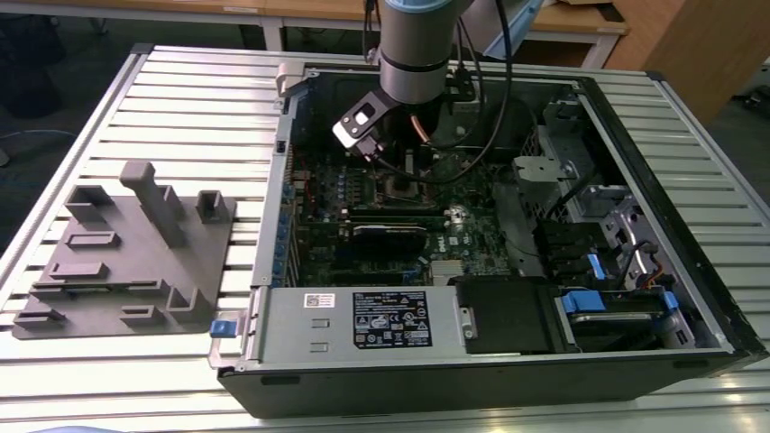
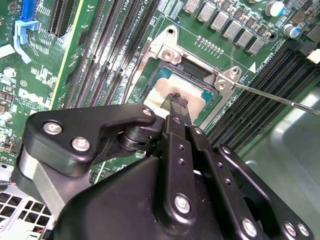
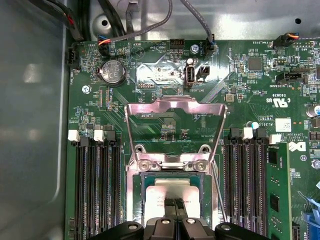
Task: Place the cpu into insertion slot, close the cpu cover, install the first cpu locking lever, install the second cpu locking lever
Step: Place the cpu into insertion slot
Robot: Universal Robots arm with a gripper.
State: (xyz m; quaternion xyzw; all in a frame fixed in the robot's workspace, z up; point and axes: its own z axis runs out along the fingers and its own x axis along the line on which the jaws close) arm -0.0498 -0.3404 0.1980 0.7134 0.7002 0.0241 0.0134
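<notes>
We saw the hand (image 3: pixel 175 204) clenched on nothing, tips down at the cpu (image 3: pixel 167 189) lying in the insertion slot (image 3: pixel 134 200), likely seating it, the cpu cover (image 3: pixel 172 106) standing open.

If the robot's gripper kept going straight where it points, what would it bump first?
Probably the cpu: the gripper points down at its pale metal top, which lies in the insertion slot. Whether they already touch is unclear.
</notes>
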